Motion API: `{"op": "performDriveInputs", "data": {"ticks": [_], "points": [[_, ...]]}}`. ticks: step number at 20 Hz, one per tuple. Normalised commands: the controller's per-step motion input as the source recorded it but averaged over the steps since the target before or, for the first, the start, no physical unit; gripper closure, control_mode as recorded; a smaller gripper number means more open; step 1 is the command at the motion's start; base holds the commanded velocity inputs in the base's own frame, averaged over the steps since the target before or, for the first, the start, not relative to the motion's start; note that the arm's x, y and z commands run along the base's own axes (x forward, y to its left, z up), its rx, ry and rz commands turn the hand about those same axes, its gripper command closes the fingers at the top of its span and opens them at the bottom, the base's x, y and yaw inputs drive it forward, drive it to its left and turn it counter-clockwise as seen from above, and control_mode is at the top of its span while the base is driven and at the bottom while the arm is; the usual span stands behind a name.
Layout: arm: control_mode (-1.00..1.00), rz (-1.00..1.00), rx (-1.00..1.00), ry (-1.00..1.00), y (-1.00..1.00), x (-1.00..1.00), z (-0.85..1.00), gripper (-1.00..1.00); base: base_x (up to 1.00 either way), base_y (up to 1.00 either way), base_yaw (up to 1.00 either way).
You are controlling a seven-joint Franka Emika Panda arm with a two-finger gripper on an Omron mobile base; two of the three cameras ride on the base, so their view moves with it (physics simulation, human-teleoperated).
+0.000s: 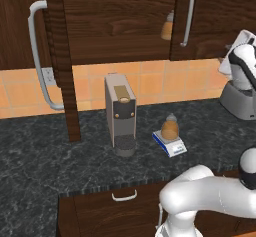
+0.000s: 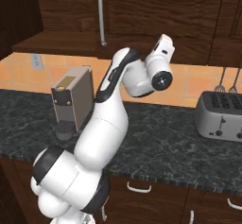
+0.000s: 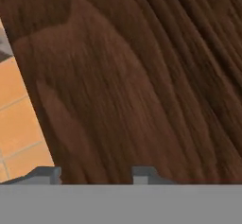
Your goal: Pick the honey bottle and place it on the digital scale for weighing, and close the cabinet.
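Observation:
The honey bottle (image 1: 170,128), amber with a pale cone cap, stands upright on the digital scale (image 1: 174,148), a small white plate on the dark counter right of the coffee machine. A second, like bottle (image 1: 167,27) shows inside the cabinet through the wide opening beside the right door (image 1: 220,16). The cabinet's left door (image 1: 64,61) hangs swung out, edge-on, its long silver handle (image 1: 36,56) facing left. My gripper (image 3: 94,176) is open, nothing between its fingertips, and is raised close to dark wood grain (image 3: 142,76). The hand (image 2: 163,48) sits high by the cabinet's underside.
A tall grey coffee machine (image 1: 120,113) stands left of the scale. A silver toaster (image 2: 220,114) sits at the right on the counter (image 1: 50,161). Orange tiles (image 2: 198,83) line the wall. A drawer with a small curved handle (image 1: 124,197) lies below the counter edge.

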Motion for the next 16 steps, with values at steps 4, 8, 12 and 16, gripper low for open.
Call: {"op": "performDriveInputs", "data": {"ticks": [4, 8, 12, 16], "points": [[-1.0, -0.06, -0.11, 0.05, 0.05, -0.38, -0.28, -1.0, 0.0, 0.0, 0.0], [-1.0, -0.01, -0.01, 0.0, 0.0, -0.79, -0.13, -1.0, 0.0, 0.0, 0.0], [-1.0, -0.01, 0.0, 0.0, 0.0, -0.6, -0.02, -1.0, 0.0, 0.0, 0.0], [-1.0, 0.01, -0.08, 0.0, 0.03, -0.17, -0.17, -1.0, 0.0, 0.0, 0.0]]}}
